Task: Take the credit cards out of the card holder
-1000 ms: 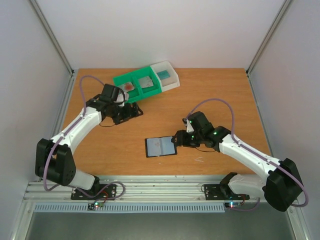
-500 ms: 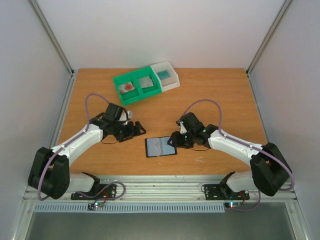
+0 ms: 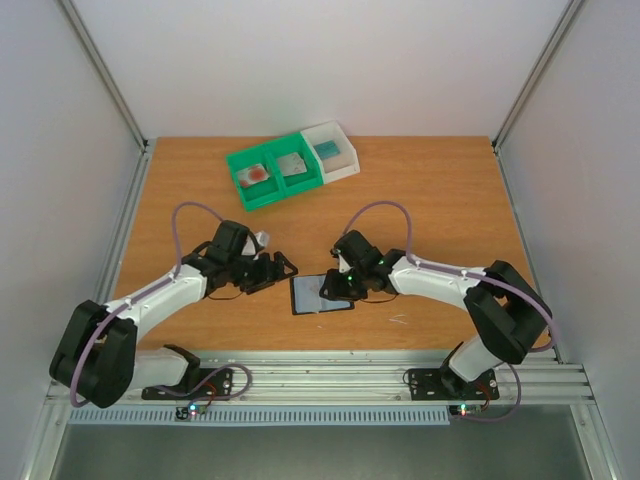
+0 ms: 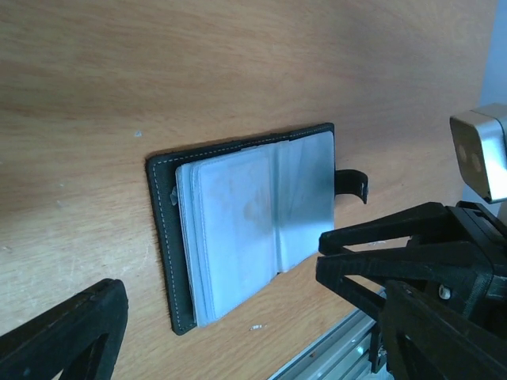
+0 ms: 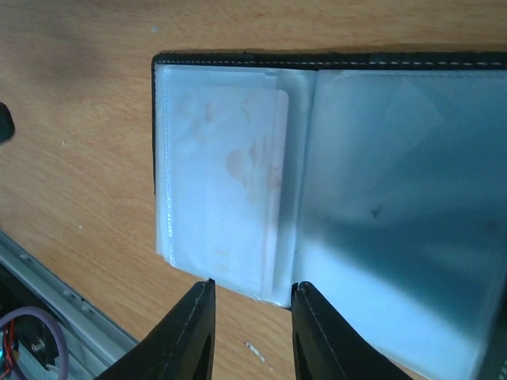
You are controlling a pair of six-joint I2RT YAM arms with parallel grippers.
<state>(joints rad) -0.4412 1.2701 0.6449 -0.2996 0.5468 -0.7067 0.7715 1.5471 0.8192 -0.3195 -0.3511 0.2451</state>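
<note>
Overhead camera looks down from behind; both wrist cameras closely share the card holder [image 4: 238, 229].

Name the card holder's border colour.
Black, pale stitching; card holder shows best in left wrist view.

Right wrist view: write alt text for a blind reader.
An open bifold card holder, black-edged with grey-blue pockets, lies flat on the wooden table. A pale plastic credit card with a reddish blotch sits in the image-left pocket. The right gripper is at that pocket's lower edge, black fingers apart, holding nothing.
</note>
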